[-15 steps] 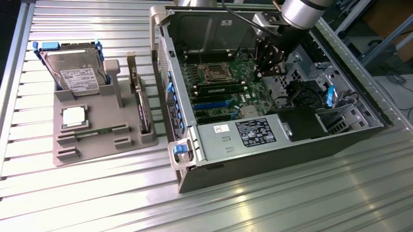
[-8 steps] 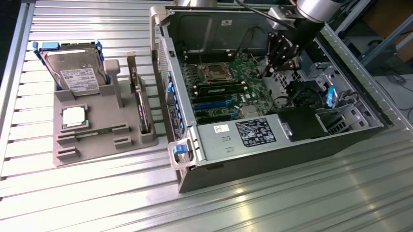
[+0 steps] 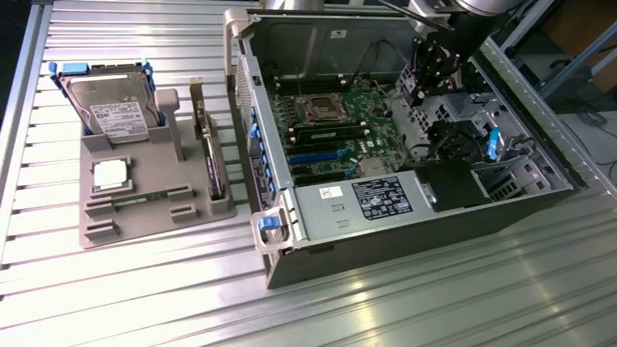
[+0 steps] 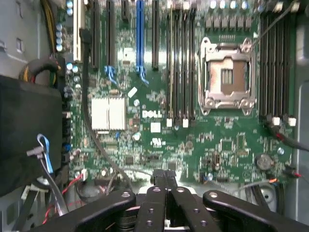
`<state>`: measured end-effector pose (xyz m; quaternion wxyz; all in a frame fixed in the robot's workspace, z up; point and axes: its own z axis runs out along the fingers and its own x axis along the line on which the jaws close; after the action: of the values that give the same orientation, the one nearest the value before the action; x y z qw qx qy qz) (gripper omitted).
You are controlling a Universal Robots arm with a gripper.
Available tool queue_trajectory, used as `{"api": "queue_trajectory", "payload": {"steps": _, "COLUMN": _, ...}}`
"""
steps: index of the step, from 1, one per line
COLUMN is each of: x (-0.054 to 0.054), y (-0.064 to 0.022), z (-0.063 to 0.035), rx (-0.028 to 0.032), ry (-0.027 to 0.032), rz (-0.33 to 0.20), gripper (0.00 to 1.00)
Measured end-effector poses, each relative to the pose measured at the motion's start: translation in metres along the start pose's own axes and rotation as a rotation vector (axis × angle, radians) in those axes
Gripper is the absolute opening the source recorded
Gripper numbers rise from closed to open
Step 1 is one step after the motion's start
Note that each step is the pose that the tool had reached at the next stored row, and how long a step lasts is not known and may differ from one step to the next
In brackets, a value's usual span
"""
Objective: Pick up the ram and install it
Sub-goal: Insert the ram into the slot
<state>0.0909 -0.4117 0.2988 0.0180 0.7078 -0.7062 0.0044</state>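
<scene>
Hanging over the far end of the open dark metal computer case [image 3: 434, 242], the black end effector [image 3: 425, 78] is seen fully closed, its fingertips [image 4: 158, 177] pressed together with nothing held between them and nothing touched. In the wrist view it is poised above the green motherboard [image 4: 159, 145], apart from its surface. The square silver processor socket [image 4: 227, 77], a long blue expansion slot [image 4: 140, 34] and a black cable [image 4: 87, 101] draped across the board are seen below.

The ram [image 3: 147, 196], a thin narrow green circuit-board stick, is found well apart from the end effector, lying in the grey moulded holder tray [image 3: 144, 233] on the ribbed aluminium worktop [image 3: 434, 307]. It is flanked there by the square silver processor chip [image 3: 111, 175] and the dark upright expansion card [image 3: 212, 163]. The silver hard drive [image 3: 115, 108] is stood behind.
</scene>
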Motion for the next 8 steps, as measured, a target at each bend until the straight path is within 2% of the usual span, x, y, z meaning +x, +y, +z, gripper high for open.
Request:
{"api": "queue_trajectory", "payload": {"steps": 1, "x": 0.0, "y": 0.0, "z": 0.0002, "rx": 0.0232, "ry": 0.001, "rz": 0.001, "gripper": 0.1}}
{"api": "queue_trajectory", "payload": {"steps": 4, "x": 0.0, "y": 0.0, "z": 0.0001, "rx": 0.0239, "ry": 0.0011, "rz": 0.001, "gripper": 0.1}}
{"api": "queue_trajectory", "payload": {"steps": 6, "x": 0.0, "y": 0.0112, "z": 0.0004, "rx": 0.0239, "ry": 0.0011, "rz": 0.001, "gripper": 0.1}}
{"api": "queue_trajectory", "payload": {"steps": 7, "x": 0.0, "y": 0.0209, "z": 0.0005, "rx": 0.0239, "ry": 0.0011, "rz": 0.001, "gripper": 0.1}}
{"api": "queue_trajectory", "payload": {"steps": 8, "x": 0.0, "y": 0.0235, "z": 0.0006, "rx": 0.024, "ry": 0.0011, "rz": 0.001, "gripper": 0.1}}
